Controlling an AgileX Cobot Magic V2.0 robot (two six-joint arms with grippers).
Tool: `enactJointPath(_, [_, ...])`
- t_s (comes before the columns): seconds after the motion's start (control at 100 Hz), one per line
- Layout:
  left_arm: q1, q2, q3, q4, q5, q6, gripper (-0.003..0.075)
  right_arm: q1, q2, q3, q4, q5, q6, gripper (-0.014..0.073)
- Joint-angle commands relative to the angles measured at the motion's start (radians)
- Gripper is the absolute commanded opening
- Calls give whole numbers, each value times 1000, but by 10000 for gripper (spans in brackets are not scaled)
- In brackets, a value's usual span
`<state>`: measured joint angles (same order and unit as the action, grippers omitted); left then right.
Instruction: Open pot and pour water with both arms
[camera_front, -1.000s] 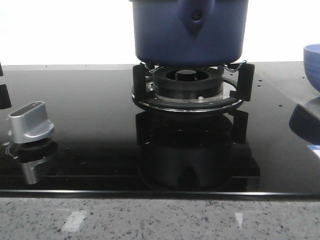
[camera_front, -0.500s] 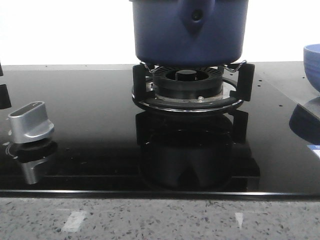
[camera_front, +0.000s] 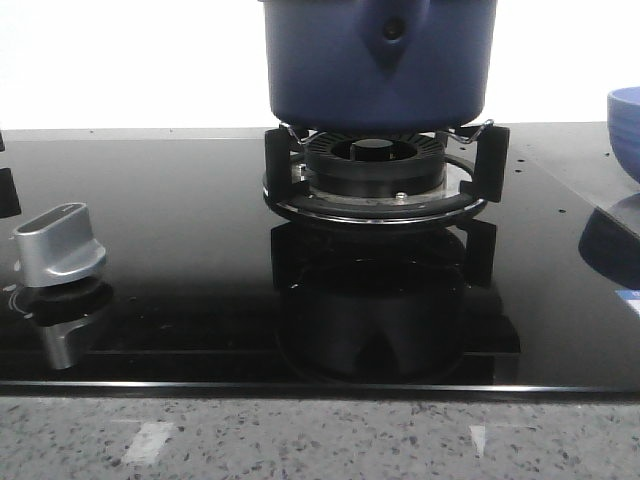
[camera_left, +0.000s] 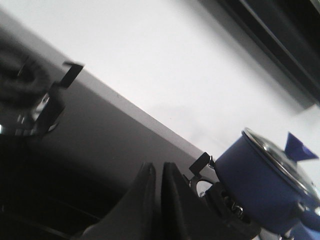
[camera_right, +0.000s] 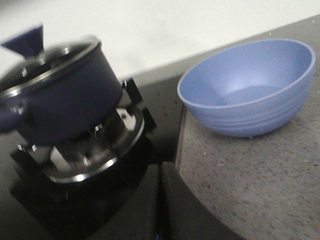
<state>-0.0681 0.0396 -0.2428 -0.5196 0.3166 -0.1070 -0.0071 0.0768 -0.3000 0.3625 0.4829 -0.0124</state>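
Observation:
The dark blue pot (camera_front: 380, 65) sits on the burner stand (camera_front: 378, 178) at the middle back of the black glass cooktop, its handle mount facing me. The left wrist view shows the pot (camera_left: 260, 185) with a glass lid (camera_left: 280, 157) and blue knob (camera_left: 299, 147), off to one side of my left gripper (camera_left: 156, 167), whose fingers are pressed together and hold nothing. The right wrist view shows the pot (camera_right: 65, 100) with its lid (camera_right: 47, 62) on, well apart from my right gripper (camera_right: 160, 167), also shut and empty. Neither gripper shows in the front view.
A lighter blue bowl (camera_right: 247, 87) stands on the speckled counter right of the cooktop; its edge shows in the front view (camera_front: 626, 125). A silver stove knob (camera_front: 58, 247) sits at the front left. A second burner (camera_left: 25, 95) appears in the left wrist view.

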Motion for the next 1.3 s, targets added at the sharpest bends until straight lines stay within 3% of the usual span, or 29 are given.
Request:
enactJointPath(0.0, [0, 90, -143, 23, 40, 131, -20, -7, 109, -135, -77, 92, -14, -46])
enactJointPath(0.1, [0, 183, -267, -54, 111, 353, -20, -7, 224, -271, -83, 259, -14, -46])
enactJointPath(0.21, [-4, 258, -385, -105, 174, 536, -20, -7, 298, -367, -83, 273, -21, -46])
enactJointPath(0.51, [-189, 427, -473, -211, 213, 692, -18, -7, 341, -422, -67, 336, -27, -46])
enactJointPath(0.66, [-289, 524, -473, -287, 206, 752, -13, -7, 341, -431, -67, 357, -123, -38])
enactJointPath(0.76, [-343, 592, -473, -412, 173, 840, 38, 9, 341, -431, -67, 332, -130, 34])
enactJointPath(0.93, [-411, 730, -515, -563, 142, 1006, 186, 32, 341, -431, -67, 309, -130, 325])
enactJointPath(0.98, [-427, 775, -541, -585, 142, 1042, 240, 36, 341, -431, -67, 309, -130, 377])
enactJointPath(1.11, [-455, 907, -635, -590, 142, 1120, 356, 38, 341, -431, -67, 299, -130, 393])
enactJointPath(1.289, [-457, 1082, -780, -588, 147, 1217, 428, 38, 341, -431, -58, 287, -130, 393])
